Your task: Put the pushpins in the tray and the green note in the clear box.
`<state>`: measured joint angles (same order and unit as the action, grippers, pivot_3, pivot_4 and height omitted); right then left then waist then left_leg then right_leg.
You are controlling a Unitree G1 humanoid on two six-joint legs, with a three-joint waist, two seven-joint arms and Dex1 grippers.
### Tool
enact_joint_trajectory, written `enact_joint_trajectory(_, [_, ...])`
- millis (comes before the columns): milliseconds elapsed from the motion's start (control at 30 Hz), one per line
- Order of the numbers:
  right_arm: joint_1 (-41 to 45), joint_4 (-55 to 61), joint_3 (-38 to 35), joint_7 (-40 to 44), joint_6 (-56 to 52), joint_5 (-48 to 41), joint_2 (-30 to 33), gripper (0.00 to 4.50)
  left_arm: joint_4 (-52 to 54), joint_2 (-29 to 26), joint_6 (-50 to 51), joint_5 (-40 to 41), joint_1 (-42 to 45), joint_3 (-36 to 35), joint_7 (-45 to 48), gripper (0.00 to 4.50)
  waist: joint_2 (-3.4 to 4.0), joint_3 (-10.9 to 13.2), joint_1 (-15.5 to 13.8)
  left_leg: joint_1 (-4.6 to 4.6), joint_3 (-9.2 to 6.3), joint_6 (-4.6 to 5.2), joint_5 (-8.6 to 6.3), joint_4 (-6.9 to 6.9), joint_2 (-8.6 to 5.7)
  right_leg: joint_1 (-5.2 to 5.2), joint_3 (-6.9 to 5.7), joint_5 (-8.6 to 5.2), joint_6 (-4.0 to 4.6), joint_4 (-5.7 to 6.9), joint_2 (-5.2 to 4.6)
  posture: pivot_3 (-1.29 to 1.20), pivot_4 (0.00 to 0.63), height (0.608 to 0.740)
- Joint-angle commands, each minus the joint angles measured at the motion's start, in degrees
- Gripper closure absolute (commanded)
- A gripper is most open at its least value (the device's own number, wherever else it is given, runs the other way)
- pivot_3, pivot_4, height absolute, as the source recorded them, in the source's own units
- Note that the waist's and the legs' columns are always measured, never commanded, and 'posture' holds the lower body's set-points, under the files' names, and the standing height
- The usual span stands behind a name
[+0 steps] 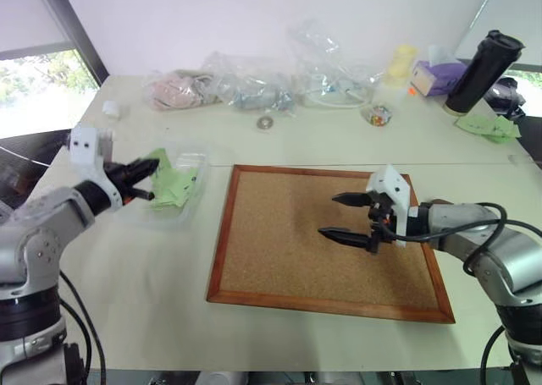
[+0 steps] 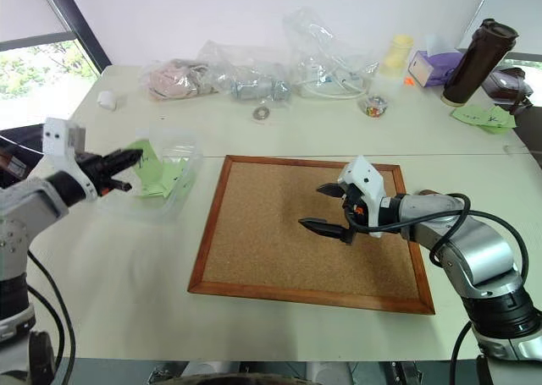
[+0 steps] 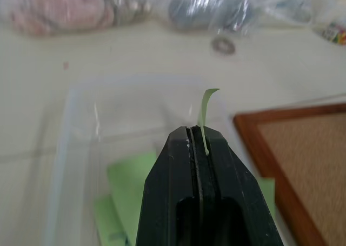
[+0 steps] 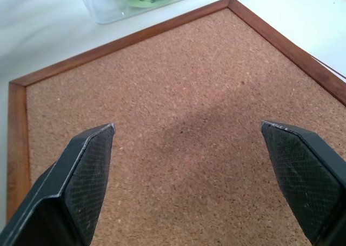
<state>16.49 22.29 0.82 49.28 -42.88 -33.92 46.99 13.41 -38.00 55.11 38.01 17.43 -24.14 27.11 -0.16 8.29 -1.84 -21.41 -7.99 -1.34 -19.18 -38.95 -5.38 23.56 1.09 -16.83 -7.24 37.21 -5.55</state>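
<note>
pinching a thin green note [image 3: 205, 108] edge-on, the left gripper [image 3: 197, 135] has its two black fingers pressed together on the paper, a curled corner of it standing up past the tips. from the head camera that same gripper [image 1: 146, 178] reaches forward, roughly level, over the near end of the clear box [image 1: 196, 197], its forearm coming in from the table's left side; the note shows there as a green flap just beyond the fingertips, above other pale green papers [image 1: 174, 189] lying inside the box. the right gripper [image 1: 347, 216] hangs over the middle of the cork board [image 1: 279, 250] with its fingers spread wide and nothing between them, pointing toward the robot's left and tilted slightly down, the arm bent in from the right edge of the table. the right wrist view adds what the head view cannot — bare cork between the two tips [image 4: 89, 148], and past the board's wooden corner the end of the clear box with green paper in it. the left wrist view shows the box's clear rim directly under the held note. along the far side of the table lie wrinkled plastic bags [image 1: 254, 85] and a dark bottle [image 1: 483, 70]; whether pushpins or a tray sit among them i cannot tell.
</note>
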Motion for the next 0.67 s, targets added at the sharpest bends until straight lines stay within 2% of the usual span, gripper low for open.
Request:
enact_joint_trajectory(33, [0.20,0.54,-0.71,0.23,1.68,0.99,-0.22,0.00,0.56,0.11,-1.97,0.73,-0.18,-0.05,1.52,2.96,0.00,0.00,-0.20,-0.01,0.00,0.00,0.00,-0.01,0.00,0.00,0.00,0.00,0.00,0.00,0.00,0.00,0.150,0.740])
enact_joint_trajectory(167, [-0.96,0.83,-1.60,0.36,2.05,1.78,0.50,0.00,1.17,-1.70,-2.54,0.79,-0.91,0.52,4.46,0.88,0.00,0.00,-0.15,0.00,0.00,0.00,-0.01,0.00,0.00,0.01,0.01,0.00,0.00,0.00,0.00,0.00,0.150,0.740])
enact_joint_trajectory(233, [-1.85,1.29,-2.69,0.65,1.88,1.74,1.41,0.00,3.18,-2.77,-1.20,4.40,-0.27,-0.95,7.36,0.04,0.00,0.00,-0.12,0.00,0.01,0.00,-0.01,0.01,0.00,0.02,0.02,0.00,0.00,0.00,0.00,0.00,0.150,0.740])
enact_joint_trajectory(367, [-4.15,2.44,-5.99,1.38,0.96,0.87,4.00,0.00,8.26,-5.77,1.53,11.93,1.53,-2.05,11.92,0.04,0.00,0.01,-0.26,-0.03,0.01,0.01,-0.01,-0.02,0.00,0.01,0.03,0.00,0.00,-0.02,-0.02,0.00,0.150,0.740])
enact_joint_trajectory(467, [-5.58,2.92,-7.43,1.82,0.89,0.82,5.29,0.00,10.03,-6.61,2.39,14.06,2.48,-0.72,11.45,0.04,0.02,0.01,-0.18,0.01,0.01,0.01,-0.01,0.01,0.00,-0.02,0.03,0.00,0.00,-0.01,-0.01,0.00,0.150,0.740])
enact_joint_trajectory(533, [-7.86,4.61,-10.11,2.49,0.04,-0.01,6.78,0.00,13.06,-6.57,3.59,17.30,4.82,2.94,12.90,0.04,0.02,0.02,-0.17,0.01,0.01,0.01,-0.01,0.03,0.00,0.00,0.04,0.00,0.00,-0.01,-0.01,0.00,0.150,0.740])
enact_joint_trajectory(667, [-9.53,6.94,-13.38,2.59,-1.78,-1.83,8.26,0.00,17.20,-8.42,2.36,16.96,3.83,10.32,18.53,0.04,0.02,0.02,-0.21,-0.01,0.04,0.02,-0.02,0.00,-0.01,-0.03,0.08,0.00,0.00,-0.03,-0.02,0.00,0.150,0.740])
